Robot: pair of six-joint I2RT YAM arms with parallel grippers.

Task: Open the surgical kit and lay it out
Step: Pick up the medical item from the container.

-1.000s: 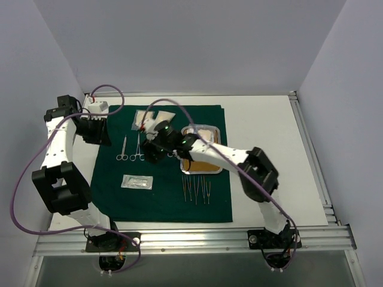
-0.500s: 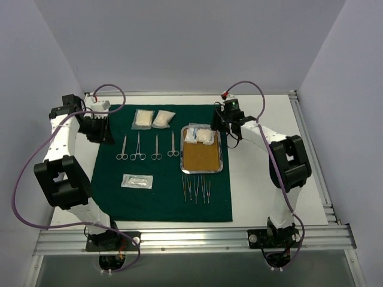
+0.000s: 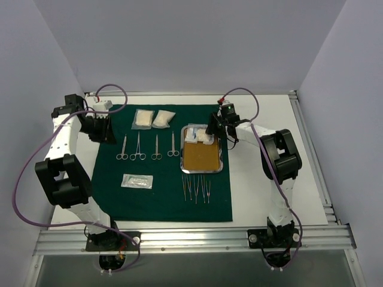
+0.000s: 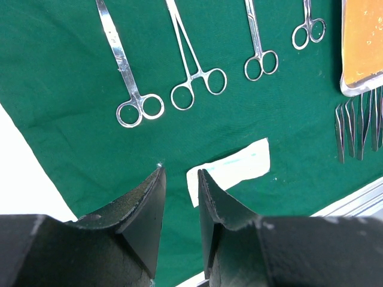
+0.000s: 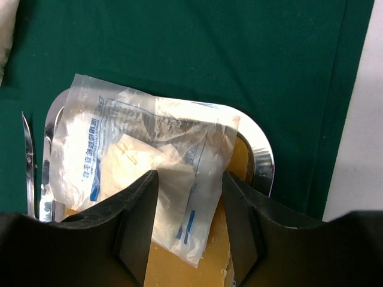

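Green cloth (image 3: 161, 179) covers the middle of the white bench (image 3: 263, 119), lying flat with bare margins down its left and right sides, the wider one on the right out to the rail. The steel tray (image 3: 202, 160) sits on the right part of the cloth, its long side just inside the cloth's right edge. The left arm (image 3: 60, 149) folds up from its near base to the far-left corner, wrist bent in over the cloth's left edge; the left jaws stand a narrow gap apart with nothing between them, aimed across the cloth towards the flat white packet (image 3: 137, 181). The right arm (image 3: 278, 158) rises from its near base, elbows high over the bare bench, and reaches left to the tray's far end; the right jaws are part open, hanging over the clear gauze packets (image 5: 149, 155) without gripping them. Counting: three scissors and one clamp in a row left of the tray, rings towards me; two gauze pads (image 3: 153, 118) side by side at the cloth's far edge; what look like two overlapping packets in the tray's far end; one flat packet alone; and a tight row of tweezers (image 3: 196, 190) just near of the tray, too fine for a sure count.
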